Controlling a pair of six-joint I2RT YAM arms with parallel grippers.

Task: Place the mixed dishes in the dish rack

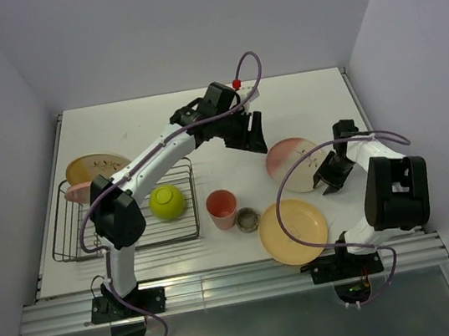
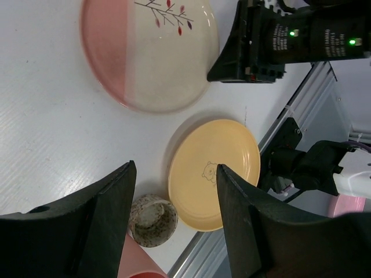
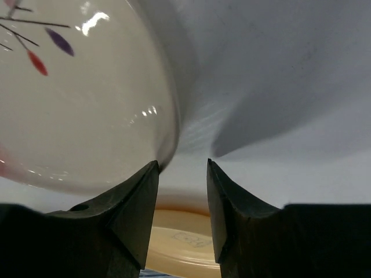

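- Dish rack (image 1: 133, 236) sits on the left side of the white table (image 1: 299, 98), right in front of the left arm.
- Yellow-green bowl (image 1: 167, 202) is already inside it, near the right end.
- Cream plate with the sprig drawing (image 1: 97, 167) and a pink plate (image 1: 80, 192) are at the rack's far left corner. I can't tell exactly how they sit in the wires.
- Outside the rack: pink cup (image 1: 222, 208) upright, with the tiny grey-brown cup (image 1: 248, 219) just beside it, then the yellow-orange plate (image 1: 293, 231) flat near the front edge.
- Cream-and-pink plate (image 1: 292, 165) lies on the table behind the yellow one.
- Left gripper (image 1: 252, 134) hovers over the middle of the table, fingers spread wide, nothing between them.
- Right gripper (image 1: 329, 172) is down low at the right edge of the cream-and-pink plate. Fingers are apart, with only bare table in the gap. In the wrist view one fingertip (image 3: 152, 174) is right up against the rim, not pinching it.
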